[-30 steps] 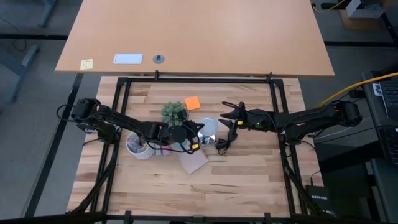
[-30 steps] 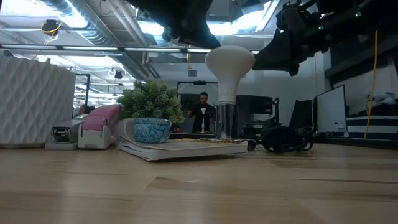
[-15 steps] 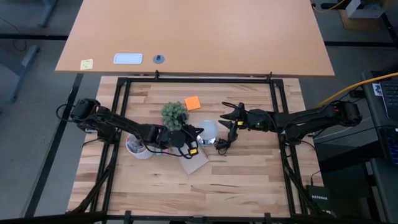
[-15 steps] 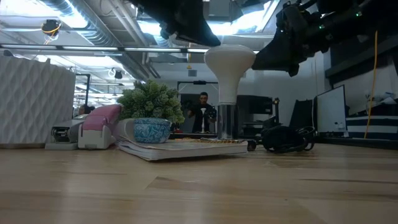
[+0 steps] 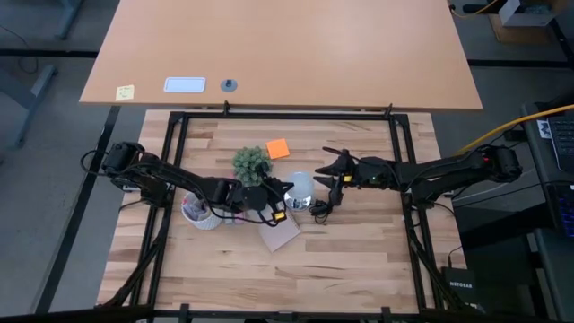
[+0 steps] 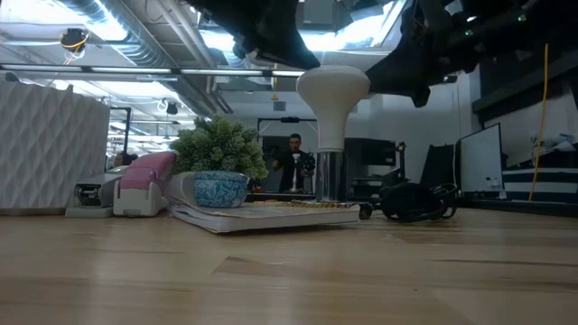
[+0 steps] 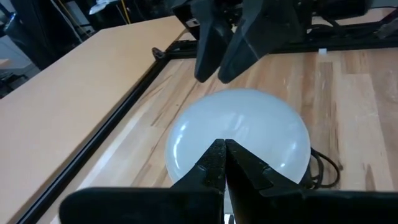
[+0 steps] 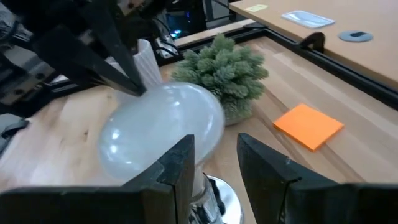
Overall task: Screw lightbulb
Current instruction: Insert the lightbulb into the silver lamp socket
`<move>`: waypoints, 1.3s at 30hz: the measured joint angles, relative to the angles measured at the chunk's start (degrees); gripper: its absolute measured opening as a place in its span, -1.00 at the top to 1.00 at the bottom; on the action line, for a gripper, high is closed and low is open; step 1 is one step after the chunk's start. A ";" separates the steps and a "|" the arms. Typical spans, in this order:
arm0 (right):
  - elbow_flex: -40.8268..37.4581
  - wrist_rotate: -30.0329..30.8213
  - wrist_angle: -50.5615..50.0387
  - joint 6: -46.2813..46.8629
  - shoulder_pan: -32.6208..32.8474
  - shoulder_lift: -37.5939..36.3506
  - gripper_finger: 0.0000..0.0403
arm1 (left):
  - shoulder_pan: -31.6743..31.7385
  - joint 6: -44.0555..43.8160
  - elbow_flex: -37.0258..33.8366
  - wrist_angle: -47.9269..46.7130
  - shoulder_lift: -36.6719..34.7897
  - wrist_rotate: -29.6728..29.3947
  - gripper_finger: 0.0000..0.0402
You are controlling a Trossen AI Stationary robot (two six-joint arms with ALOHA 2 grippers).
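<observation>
The lightbulb (image 6: 332, 90) stands upright with its frosted white globe on top and its neck down in a shiny silver socket (image 6: 327, 177). The socket rests on the table just behind a flat book (image 6: 271, 215). In the high view the bulb (image 5: 303, 187) is at the table's middle. My left gripper (image 5: 285, 189) is shut just left of and above the globe (image 7: 239, 134). My right gripper (image 5: 326, 165) is open to the right of the bulb (image 8: 163, 129), level with the globe, and its fingers do not touch the bulb. My left gripper has its shut fingertips (image 7: 219, 155) over the top of the bulb's globe (image 7: 249, 124), coming slanting down from the table's left. I cannot tell whether they touch the glass.
A small green plant in a greyish pot (image 5: 252, 163) and an orange note pad (image 5: 278, 148) lie behind the bulb. A white cup (image 5: 199, 213) stands to the left. A coiled black cord (image 6: 415, 200) lies right of the socket. A person (image 6: 294, 162) stands far behind the table.
My right gripper has shifted a little beside the bulb and stays open. The bulb stays upright in the socket.
</observation>
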 joint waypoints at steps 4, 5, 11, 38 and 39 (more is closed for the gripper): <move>0.02 -0.31 0.06 0.02 0.00 0.00 0.37 | 0.52 -0.17 0.00 0.07 0.00 0.02 0.99; 0.02 -0.44 0.15 0.02 0.00 0.14 0.37 | 0.68 -0.17 -0.01 0.07 0.00 0.00 0.99; 0.13 -1.53 0.99 1.47 0.00 1.97 0.37 | 0.98 -0.22 -0.07 -0.24 0.00 -0.26 0.99; 0.00 -2.31 3.60 1.62 4.86 3.21 0.37 | 2.62 0.98 -0.13 2.47 0.09 -0.56 0.99; 0.00 -1.91 3.63 1.64 5.32 3.21 0.37 | 2.62 0.98 -0.13 2.49 0.09 -0.51 0.99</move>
